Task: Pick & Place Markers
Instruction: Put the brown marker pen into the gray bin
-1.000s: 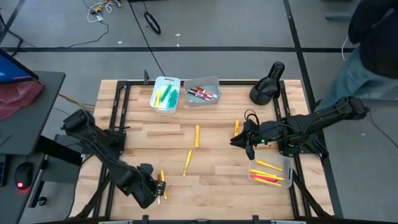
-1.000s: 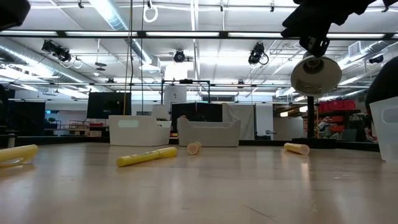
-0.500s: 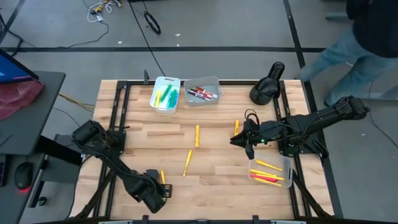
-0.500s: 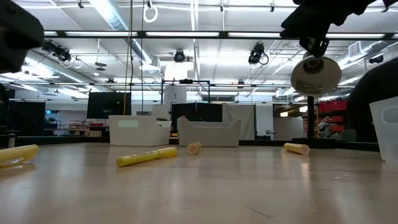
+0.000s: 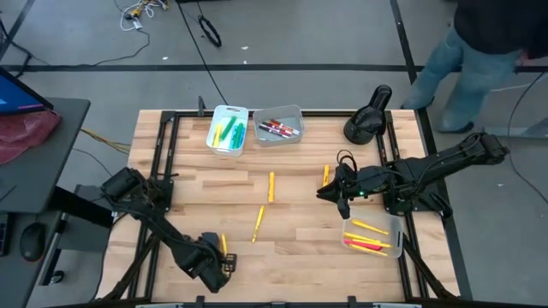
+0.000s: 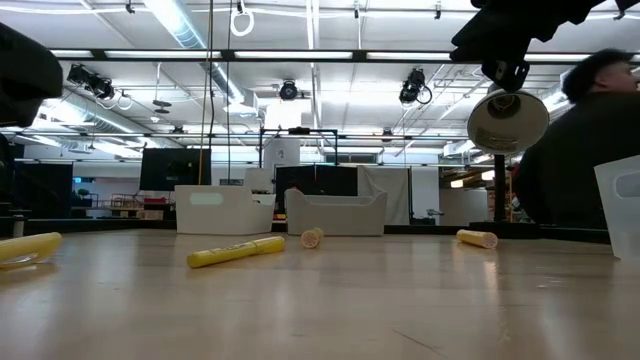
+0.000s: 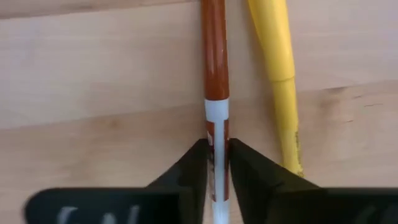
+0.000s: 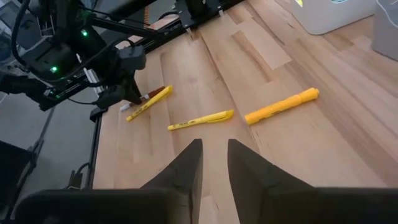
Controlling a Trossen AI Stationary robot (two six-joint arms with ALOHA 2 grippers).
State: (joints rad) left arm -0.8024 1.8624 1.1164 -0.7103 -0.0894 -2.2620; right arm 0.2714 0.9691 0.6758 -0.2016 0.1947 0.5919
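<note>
Two markers sit at the table's near-left edge, where the left gripper [image 5: 216, 267] is down on them: its fingers [image 7: 194, 167] are pinched on the orange-brown and white marker [image 7: 215, 87], with the yellow marker [image 7: 277, 68] lying just beside it, untouched. So the step looks like grasp just made, lift not yet done. Moving right, two more yellow-orange markers [image 5: 259, 222] lie loose mid-table, one more [image 5: 325, 175] sits close by the right arm. At the far edge, the white bin [image 5: 228, 129] holds green and yellow markers and the grey bin [image 5: 278, 125] holds red ones. The right gripper [image 5: 341, 195] hovers above the table at right with fingers narrow and nothing between them, waiting; the clear bin [image 5: 373, 236] near it holds yellow and red markers. Next move likely calls for a straight lift so the neighbouring yellow one isn't dragged, then carry to a bin; which bin can't be told.
</note>
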